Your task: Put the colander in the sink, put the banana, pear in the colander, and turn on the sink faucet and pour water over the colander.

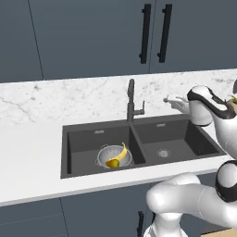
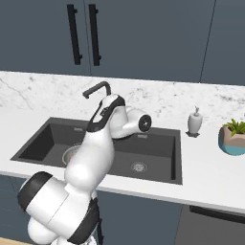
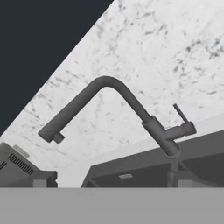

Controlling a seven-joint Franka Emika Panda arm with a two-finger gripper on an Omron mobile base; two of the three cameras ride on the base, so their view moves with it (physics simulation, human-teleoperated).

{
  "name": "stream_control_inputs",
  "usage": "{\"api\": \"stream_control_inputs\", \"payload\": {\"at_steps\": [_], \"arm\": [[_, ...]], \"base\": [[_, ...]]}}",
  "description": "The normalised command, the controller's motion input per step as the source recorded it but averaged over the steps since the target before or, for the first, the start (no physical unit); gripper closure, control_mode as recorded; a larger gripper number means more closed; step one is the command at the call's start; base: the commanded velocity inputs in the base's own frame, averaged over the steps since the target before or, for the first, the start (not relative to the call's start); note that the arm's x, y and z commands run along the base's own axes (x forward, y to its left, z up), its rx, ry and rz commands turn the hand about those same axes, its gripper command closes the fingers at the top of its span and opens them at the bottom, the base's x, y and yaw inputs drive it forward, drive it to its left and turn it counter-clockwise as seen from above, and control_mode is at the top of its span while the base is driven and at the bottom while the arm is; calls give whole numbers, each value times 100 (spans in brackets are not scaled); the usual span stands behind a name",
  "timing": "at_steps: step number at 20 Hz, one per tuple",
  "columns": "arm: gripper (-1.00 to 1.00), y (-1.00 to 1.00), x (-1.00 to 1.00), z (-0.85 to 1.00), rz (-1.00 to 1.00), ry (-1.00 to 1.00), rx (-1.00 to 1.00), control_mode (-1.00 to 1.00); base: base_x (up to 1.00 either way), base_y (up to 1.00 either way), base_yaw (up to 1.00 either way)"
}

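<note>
Tool state I cannot tell; curved yellow banana (image 1: 121, 153) and small yellow-orange pear (image 1: 112, 163) sit in the perforated silver-grey colander (image 1: 104, 153) (left basin), so the tall dark metal faucet (image 3: 127, 111) remains.

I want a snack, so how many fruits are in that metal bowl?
2. The banana leans on the right side of the colander, which sits in the sink's left basin; the pear lies at its bottom front. More could hide underneath.

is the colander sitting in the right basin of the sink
No, the colander, holding the banana and pear, sits in the left basin of the sink.
</note>
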Motion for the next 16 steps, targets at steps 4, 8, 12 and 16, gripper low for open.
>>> {"api": "stream_control_inputs", "payload": {"at_steps": [4, 8, 12, 16], "arm": [[-100, -37, 20, -41, 8, 0, -3, -100], [-100, -43, 6, -21, 27, -6, 0, -100], [-100, -11, 30, -20, 32, -4, -7, -100], [-100, 3, 52, -21, 20, -5, -19, -100]], "base": [[0, 0, 0], [0, 0, 0], [0, 0, 0], [0, 0, 0]]}}
